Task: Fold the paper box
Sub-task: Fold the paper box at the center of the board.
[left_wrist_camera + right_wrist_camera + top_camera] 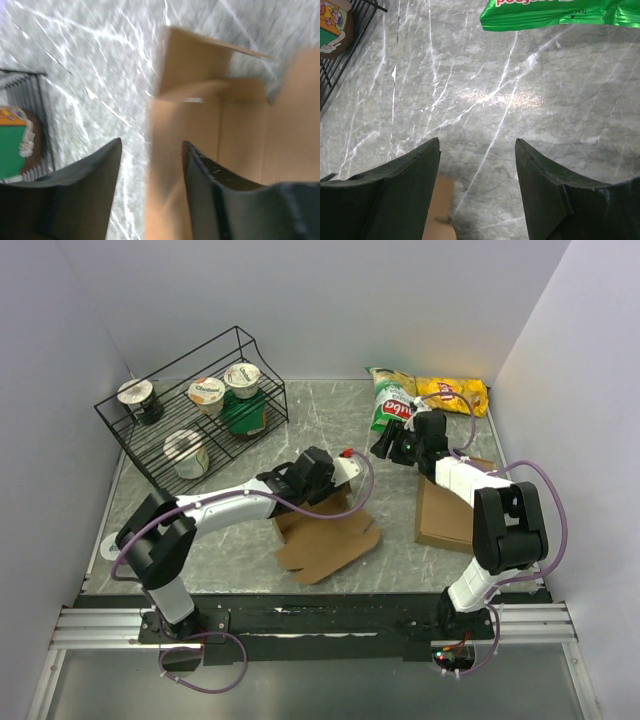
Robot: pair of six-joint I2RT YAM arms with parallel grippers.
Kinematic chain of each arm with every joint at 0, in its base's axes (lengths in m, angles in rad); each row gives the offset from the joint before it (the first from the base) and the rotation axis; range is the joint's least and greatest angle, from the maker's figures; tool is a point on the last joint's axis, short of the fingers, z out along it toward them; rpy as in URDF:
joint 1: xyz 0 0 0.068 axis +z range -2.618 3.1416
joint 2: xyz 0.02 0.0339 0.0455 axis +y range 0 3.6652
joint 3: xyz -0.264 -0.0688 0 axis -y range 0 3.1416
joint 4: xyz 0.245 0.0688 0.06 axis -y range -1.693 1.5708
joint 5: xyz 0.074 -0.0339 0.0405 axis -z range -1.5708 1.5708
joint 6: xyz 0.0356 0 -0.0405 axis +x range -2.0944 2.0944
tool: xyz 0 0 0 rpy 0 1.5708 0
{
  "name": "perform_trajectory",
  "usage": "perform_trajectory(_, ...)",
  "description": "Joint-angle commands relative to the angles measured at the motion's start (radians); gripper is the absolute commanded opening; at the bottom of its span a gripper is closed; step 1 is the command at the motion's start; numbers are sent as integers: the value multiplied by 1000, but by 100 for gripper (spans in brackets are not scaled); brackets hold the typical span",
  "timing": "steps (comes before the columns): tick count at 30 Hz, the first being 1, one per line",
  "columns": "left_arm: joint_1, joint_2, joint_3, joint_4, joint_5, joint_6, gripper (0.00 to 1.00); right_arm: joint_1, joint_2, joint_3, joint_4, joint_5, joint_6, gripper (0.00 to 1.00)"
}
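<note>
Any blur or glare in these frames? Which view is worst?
Left wrist is worst: motion blur, the paper box edges and the marble veins smear. Right wrist: sharp, with one glare patch on the table mid-frame and sheen on the green bag. Top external: sharp, evenly lit, only soft shadows under the arms.

From here I read bare marble tabletop (pixel 320 415) between the wire rack (pixel 190 410) at far left and the green snack bag (pixel 392 400) and yellow snack bag (pixel 452 393) at far right. My right gripper (pixel 477 142) hangs over it, fingers spread on nothing. Nearer the 2 bases, the paper box (pixel 330 540) blocks the middle, its edge between my left gripper's (pixel 151 142) parted fingers, and the cardboard slab (pixel 445 515) lies under the right arm, with a narrow bare lane between them.
</note>
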State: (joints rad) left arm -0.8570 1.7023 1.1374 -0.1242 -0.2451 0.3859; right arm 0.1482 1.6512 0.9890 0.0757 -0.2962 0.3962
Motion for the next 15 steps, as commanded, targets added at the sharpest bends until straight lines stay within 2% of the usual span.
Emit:
perform_trajectory(1,-8,-96,19,86,38,27,68,-2,-67,-21,6,20,-19,69)
perform_trajectory(4,-8,-92,45,49,55,-28,85,-2,-80,-39,9,19,-19,69)
perform_trajectory(6,-4,-67,76,-11,62,-47,88,-2,-90,-47,-1,20,-26,69)
perform_trajectory(10,10,-59,102,-78,151,-100,91,-2,-117,-79,-4,29,-37,70)
perform_trajectory(15,13,-66,74,-64,133,-113,89,-6,-104,-92,18,3,-62,70)
